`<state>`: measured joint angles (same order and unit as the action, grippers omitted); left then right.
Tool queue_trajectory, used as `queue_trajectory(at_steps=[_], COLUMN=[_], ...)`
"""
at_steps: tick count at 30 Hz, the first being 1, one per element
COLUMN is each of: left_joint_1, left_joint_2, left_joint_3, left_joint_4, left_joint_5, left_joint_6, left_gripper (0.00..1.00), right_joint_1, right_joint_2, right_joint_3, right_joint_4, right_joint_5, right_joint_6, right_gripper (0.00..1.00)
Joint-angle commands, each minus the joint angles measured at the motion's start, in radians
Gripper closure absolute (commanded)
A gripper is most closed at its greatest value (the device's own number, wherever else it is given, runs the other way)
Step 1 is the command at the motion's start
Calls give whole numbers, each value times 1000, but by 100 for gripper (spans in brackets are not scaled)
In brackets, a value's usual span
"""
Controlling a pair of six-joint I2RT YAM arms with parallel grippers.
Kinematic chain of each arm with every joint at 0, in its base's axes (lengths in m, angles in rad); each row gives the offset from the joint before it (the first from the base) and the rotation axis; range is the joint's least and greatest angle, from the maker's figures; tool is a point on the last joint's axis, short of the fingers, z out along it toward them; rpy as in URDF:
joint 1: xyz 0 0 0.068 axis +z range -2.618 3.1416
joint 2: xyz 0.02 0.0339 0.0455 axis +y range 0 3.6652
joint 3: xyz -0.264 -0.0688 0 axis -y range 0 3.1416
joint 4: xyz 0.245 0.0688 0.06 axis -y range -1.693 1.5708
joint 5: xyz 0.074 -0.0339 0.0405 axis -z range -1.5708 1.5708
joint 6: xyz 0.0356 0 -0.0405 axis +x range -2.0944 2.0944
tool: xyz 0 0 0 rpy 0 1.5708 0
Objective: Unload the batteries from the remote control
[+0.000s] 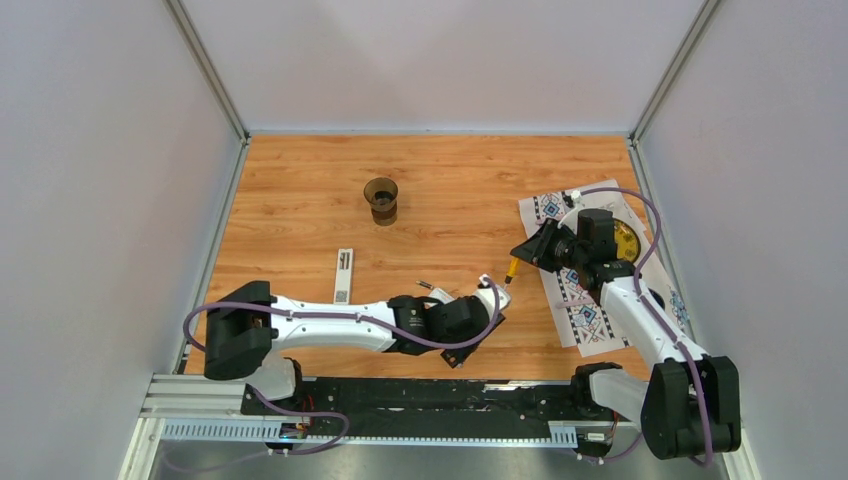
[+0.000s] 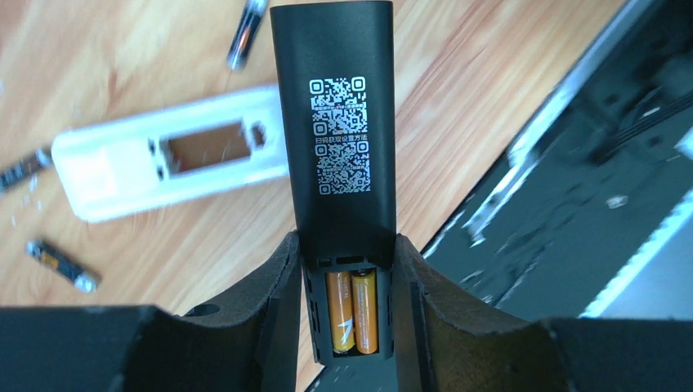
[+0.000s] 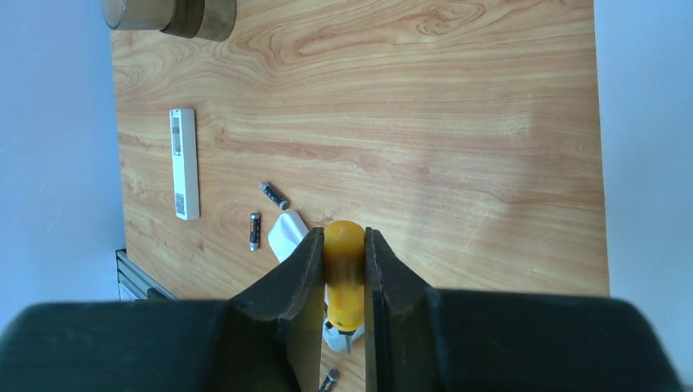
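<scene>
My left gripper [image 2: 345,245] is shut on a black remote control [image 2: 335,122], held by its sides. The back is open, and two orange batteries [image 2: 352,312] lie side by side in the compartment between the jaws. A white remote [image 2: 172,159] with an empty compartment lies on the table beyond. Dark grey batteries [image 2: 245,33] [image 2: 61,265] lie loose around it. My right gripper [image 3: 344,233] is shut on a yellow-handled screwdriver [image 3: 344,269], tip down over that white remote [image 3: 288,233]. In the top view, the left gripper [image 1: 480,318] and right gripper [image 1: 522,252] are close together at mid-table.
A second, slim white remote [image 1: 343,275] lies to the left. A dark cup [image 1: 381,200] stands farther back. A patterned mat [image 1: 590,315] with a round dish [image 1: 627,240] lies at the right, under my right arm. More loose batteries [image 3: 274,195] [image 3: 255,230] dot the wood.
</scene>
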<state>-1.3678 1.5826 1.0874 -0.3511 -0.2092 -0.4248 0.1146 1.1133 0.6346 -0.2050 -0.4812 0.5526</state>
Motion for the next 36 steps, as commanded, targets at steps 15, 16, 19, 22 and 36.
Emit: queue_trajectory(at_steps=[15, 16, 19, 22, 36], left_joint_1=[48, 50, 61, 79, 188], left_joint_2=[-208, -194, -156, -118, 94], left_joint_3=[-402, -402, -390, -370, -126], left_joint_4=[-22, -23, -23, -9, 29], left_joint_5=[-73, -70, -67, -53, 1], left_joint_6=[-258, -256, -243, -226, -86], left_gripper=[81, 81, 81, 82, 84], right_joint_1=[-3, -4, -4, -4, -4], right_joint_2=[28, 29, 31, 26, 25], right_joint_3=[16, 16, 19, 20, 37], right_joint_4=[59, 58, 56, 52, 24], right_joint_5=[-28, -28, -27, -28, -19], right_joint_6=[6, 6, 4, 3, -17], right_gripper=[100, 100, 100, 100, 100])
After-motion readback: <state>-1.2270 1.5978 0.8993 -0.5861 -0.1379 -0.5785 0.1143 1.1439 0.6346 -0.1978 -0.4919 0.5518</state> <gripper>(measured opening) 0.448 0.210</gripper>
